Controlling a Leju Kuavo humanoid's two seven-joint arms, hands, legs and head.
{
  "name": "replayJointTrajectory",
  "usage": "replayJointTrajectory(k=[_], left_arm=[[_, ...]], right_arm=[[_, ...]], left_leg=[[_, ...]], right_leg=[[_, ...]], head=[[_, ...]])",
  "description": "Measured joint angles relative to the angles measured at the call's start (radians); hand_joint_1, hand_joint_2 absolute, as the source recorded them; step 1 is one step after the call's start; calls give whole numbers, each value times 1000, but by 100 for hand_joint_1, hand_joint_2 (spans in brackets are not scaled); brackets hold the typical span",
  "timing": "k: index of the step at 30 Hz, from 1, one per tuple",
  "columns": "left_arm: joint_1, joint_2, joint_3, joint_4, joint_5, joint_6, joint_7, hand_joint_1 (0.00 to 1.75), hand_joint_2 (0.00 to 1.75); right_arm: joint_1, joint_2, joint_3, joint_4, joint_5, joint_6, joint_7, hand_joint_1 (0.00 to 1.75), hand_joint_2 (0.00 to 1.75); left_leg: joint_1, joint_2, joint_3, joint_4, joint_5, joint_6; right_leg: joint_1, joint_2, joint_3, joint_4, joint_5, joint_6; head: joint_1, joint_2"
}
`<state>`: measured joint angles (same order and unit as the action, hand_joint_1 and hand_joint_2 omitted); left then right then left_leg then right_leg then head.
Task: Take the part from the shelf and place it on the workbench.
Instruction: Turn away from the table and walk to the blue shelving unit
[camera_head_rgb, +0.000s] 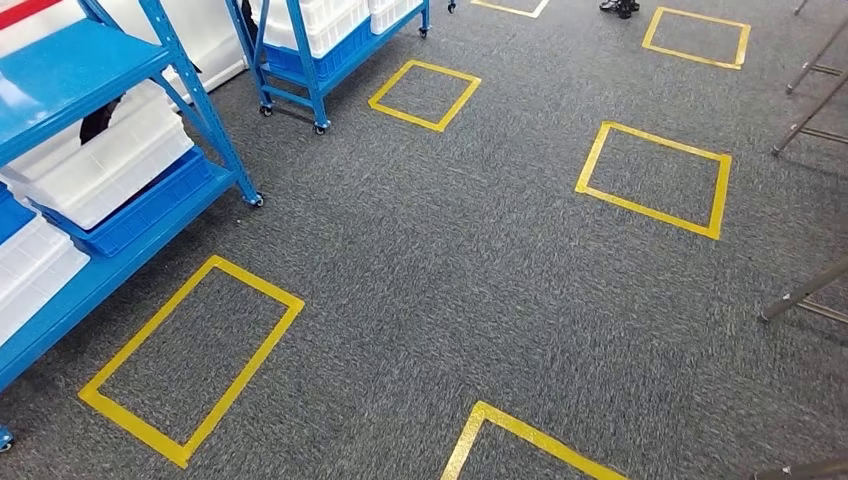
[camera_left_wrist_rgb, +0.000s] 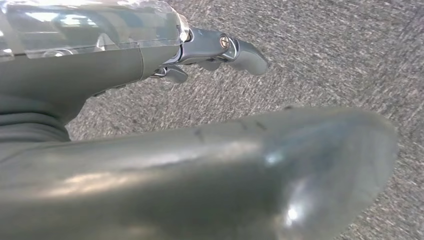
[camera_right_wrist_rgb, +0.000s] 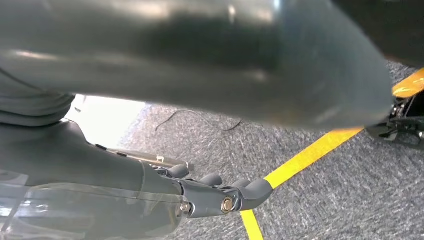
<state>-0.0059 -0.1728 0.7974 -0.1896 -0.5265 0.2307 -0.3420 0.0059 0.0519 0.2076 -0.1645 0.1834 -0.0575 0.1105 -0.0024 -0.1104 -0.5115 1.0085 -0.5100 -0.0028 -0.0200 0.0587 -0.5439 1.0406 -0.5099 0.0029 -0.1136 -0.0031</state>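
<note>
Hanging over grey carpet (camera_head_rgb: 470, 260) beside the blue shelf (camera_head_rgb: 120, 250), both hands (camera_left_wrist_rgb: 210, 47) (camera_right_wrist_rgb: 220, 197) hold nothing, fingers apart.

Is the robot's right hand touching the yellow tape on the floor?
Apart. In the right wrist view the right hand hangs with its fingers in the air, empty; the yellow tape lies on the grey carpet well beyond them.

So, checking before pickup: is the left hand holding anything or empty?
Empty. The left hand hangs over bare carpet, its thumb and fingers apart with nothing between them.
</note>
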Motion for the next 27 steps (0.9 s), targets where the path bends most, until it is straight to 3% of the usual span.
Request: replayJointTrajectory(k=[1,3,5,6,7,8,9,10,12,14,16,18,20,22,23,24,25,27], left_arm=[[1,0,0,0,-3,3,1,0,0],[1,1,0,0,-11,8,5,0,0],[-1,2,0,0,-17,11,7,0,0],[-2,2,-1,0,-19,11,7,0,0],[-2,2,-1,0,-22,12,8,0,0],[0,2,-1,0,-24,12,8,0,0],[1,2,-2,0,-27,12,9,0,0],[3,2,-2,0,-30,12,10,0,0],[3,3,-4,0,-35,12,11,0,0],[-1,4,-6,0,-40,12,12,0,0],[-3,5,-7,0,-46,11,13,0,0],[0,7,-8,0,-50,11,13,0,0],[-2,8,-10,0,-53,9,15,0,0],[-7,8,-13,0,-55,6,16,0,0],[-8,8,-14,0,-56,4,17,0,0],[-9,8,-15,0,-57,2,17,0,0],[-8,8,-16,0,-58,0,19,0,0],[-7,8,-20,0,-60,-3,21,0,0]], right_arm=[[-2,0,-1,0,0,2,1,0,0],[-3,1,-4,0,-3,4,6,0,0],[-1,1,-8,1,-6,4,12,0,0],[1,1,-10,1,-7,4,14,0,0],[1,1,-11,2,-8,3,16,0,0],[0,1,-13,2,-10,3,18,0,0],[0,2,-14,2,-12,3,20,0,0],[-1,2,-16,2,-15,2,22,0,0],[-1,3,-18,3,-19,2,24,0,0],[-3,3,-21,4,-21,3,25,0,0],[-10,5,-23,4,-23,3,25,0,0],[-15,7,-25,3,-23,3,26,0,0],[-13,7,-27,2,-23,3,27,0,0],[-11,8,-29,3,-23,3,26,0,0],[-10,8,-30,3,-23,3,25,0,0],[-10,8,-31,3,-23,3,25,0,0],[-10,8,-31,3,-23,3,25,0,0],[-6,8,-32,4,-23,3,25,0,0]], left_leg=[[2,-4,1,0,0,-5],[1,27,-14,36,-19,-14],[1,81,-80,151,-63,-22],[3,94,-125,222,-83,-25],[4,100,-165,277,-90,-26],[5,102,-190,299,-78,-26],[6,105,-195,282,-44,-24],[5,111,-181,228,3,-20],[-6,147,-135,107,74,-6],[-19,172,-113,53,80,9],[-21,156,-109,39,72,20],[-14,134,-96,22,72,29],[-10,114,-85,12,71,38],[-9,89,-80,11,66,42],[-9,75,-76,11,63,41],[-9,61,-70,11,60,40],[-8,47,-62,12,55,37],[-8,23,-51,16,45,29]], right_leg=[[0,-10,5,-3,1,-6],[-1,-32,19,-16,-1,-17],[0,-59,35,-24,-10,-27],[2,-72,41,-25,-16,-30],[4,-84,48,-25,-24,-31],[6,-95,57,-26,-32,-32],[7,-105,68,-26,-41,-31],[8,-115,81,-26,-51,-31],[11,-134,104,-27,-71,-25],[14,-152,113,-30,-84,-16],[16,-170,121,-37,-91,-6],[15,-145,122,-17,-111,0],[11,-89,72,84,-158,2],[8,-65,-17,218,-198,4],[7,-63,-49,252,-192,5],[7,-61,-61,246,-164,5],[6,-58,-55,202,-117,5],[4,-22,-18,75,-33,2]], head=[[0,0],[0,0],[0,0],[0,0],[0,0],[0,0],[0,0],[0,0],[0,0],[-1,0],[0,0],[0,0],[0,0],[0,0],[0,0],[0,0],[0,0],[0,0]])
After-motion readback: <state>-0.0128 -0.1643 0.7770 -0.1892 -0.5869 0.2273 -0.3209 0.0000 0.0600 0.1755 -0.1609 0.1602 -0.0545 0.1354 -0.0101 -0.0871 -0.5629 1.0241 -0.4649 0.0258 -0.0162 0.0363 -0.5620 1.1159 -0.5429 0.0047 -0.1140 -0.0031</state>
